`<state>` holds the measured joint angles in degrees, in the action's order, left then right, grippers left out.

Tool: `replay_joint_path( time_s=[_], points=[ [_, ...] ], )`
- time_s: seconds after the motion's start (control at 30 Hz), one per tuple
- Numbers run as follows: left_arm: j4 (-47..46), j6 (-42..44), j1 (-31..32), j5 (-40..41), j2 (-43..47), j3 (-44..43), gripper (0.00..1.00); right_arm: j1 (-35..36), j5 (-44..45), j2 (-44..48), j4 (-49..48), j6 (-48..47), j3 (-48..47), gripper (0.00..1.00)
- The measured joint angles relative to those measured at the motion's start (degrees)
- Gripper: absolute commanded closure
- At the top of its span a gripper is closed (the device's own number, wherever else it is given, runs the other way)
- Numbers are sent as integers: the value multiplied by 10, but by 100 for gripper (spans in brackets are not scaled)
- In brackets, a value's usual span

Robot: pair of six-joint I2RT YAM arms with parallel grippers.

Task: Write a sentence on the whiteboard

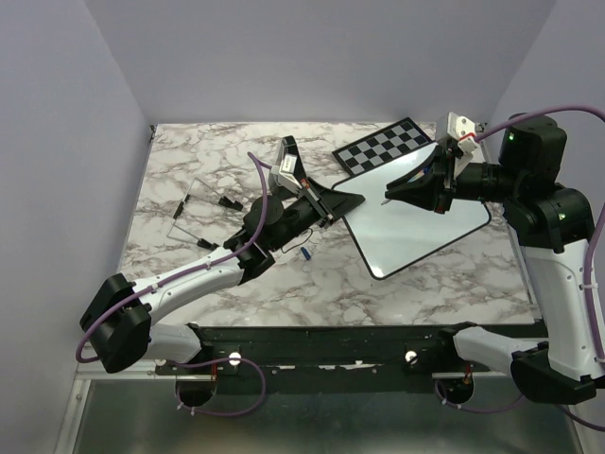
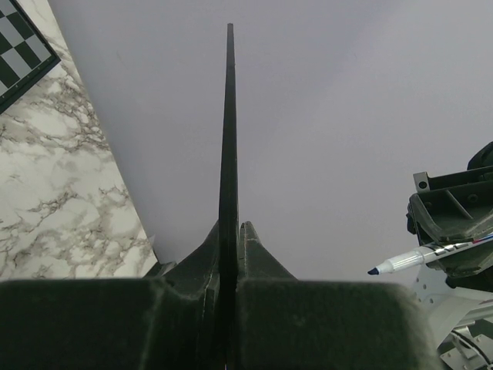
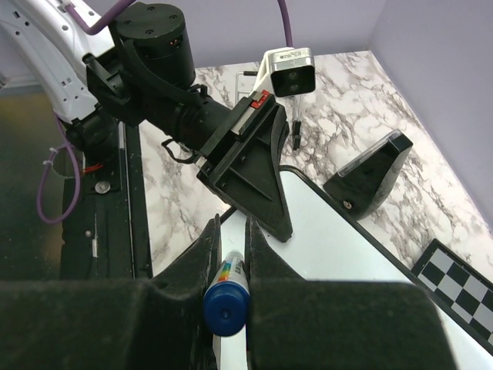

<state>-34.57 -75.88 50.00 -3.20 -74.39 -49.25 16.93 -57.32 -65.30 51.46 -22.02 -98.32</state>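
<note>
My left gripper [image 1: 348, 200] has its jaws pinched shut on the left rim of the whiteboard [image 1: 430, 227], which is held up centre-right above the table [image 1: 189, 161], just beside the chessboard [image 1: 388, 144]. My right gripper [image 1: 402, 192] is closed round a marker [image 1: 388, 200], tip over the board. The board is stiff, light and glossy, so I judge it would shift under pen pressure; the rim is the place to hold. The left wrist view shows the marker [image 2: 420, 257] uncapped. The top view suggests a blank face, though glare may hide faint strokes.
</note>
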Motion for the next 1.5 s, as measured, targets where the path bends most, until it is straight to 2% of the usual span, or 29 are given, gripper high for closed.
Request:
replay_joint_path(
  time_s=[1.5],
  points=[
    [0, 1, 0, 0, 0, 11, 100, 4, -15, -2, 1, -1, 0, 99]
  ],
)
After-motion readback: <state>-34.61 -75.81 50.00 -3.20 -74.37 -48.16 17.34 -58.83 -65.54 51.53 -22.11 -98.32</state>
